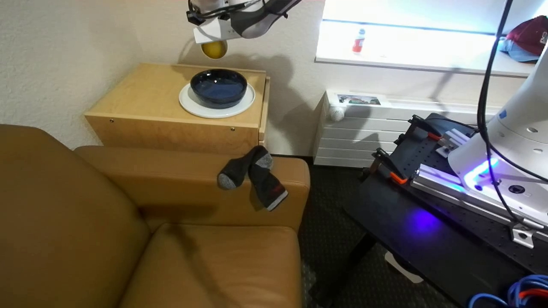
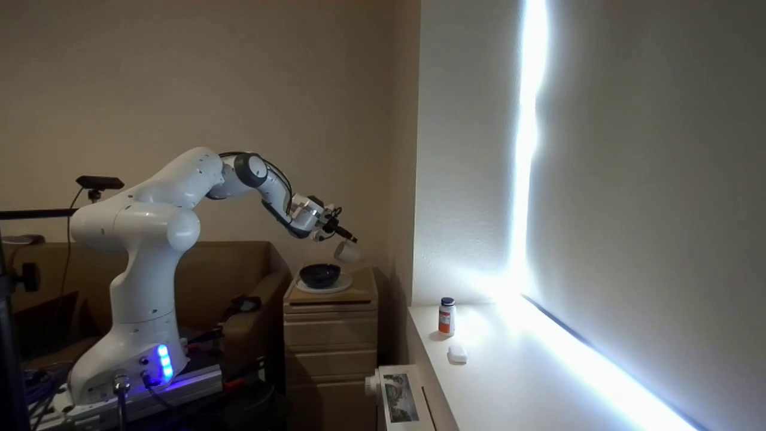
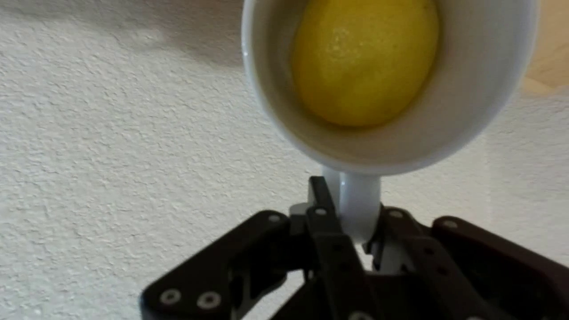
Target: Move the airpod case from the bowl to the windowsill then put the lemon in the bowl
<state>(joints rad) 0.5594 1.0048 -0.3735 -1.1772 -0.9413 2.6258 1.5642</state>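
In the wrist view, the gripper point(image 3: 353, 204) is clamped on the handle point(image 3: 362, 213) of a white cup point(image 3: 480, 89), a finger on either side. The mouth of the cup faces the camera, and the lemon point(image 3: 366, 62) sits inside it, partly cut off by the edge of the view. A rough pale wall point(image 3: 133, 155) takes up the left.

In an exterior view, the robot arm point(image 2: 197, 173) reaches in from the left, and the cup hangs tilted over a wooden cabinet point(image 2: 330, 359). Below and to the left of the cup, apart from it, the dark bowl point(image 2: 317, 276) stands upright on a white plate point(image 2: 342, 285). On the right, the airpod case point(image 2: 457, 354) lies on the windowsill point(image 2: 514, 395), near its left edge; just beyond it stands a bottle point(image 2: 446, 320) with a dark lid.

In an exterior view, a brown sofa point(image 1: 214, 261) fills the near left, dark socks point(image 1: 263, 179) draped over its arm. Farther off, the bowl and plate are on the right part of the cabinet top, and the lemon shows yellow above the bowl's far side. To the far right, past a white radiator point(image 1: 359, 137), a dark red cap point(image 1: 524, 38) lies on the windowsill.
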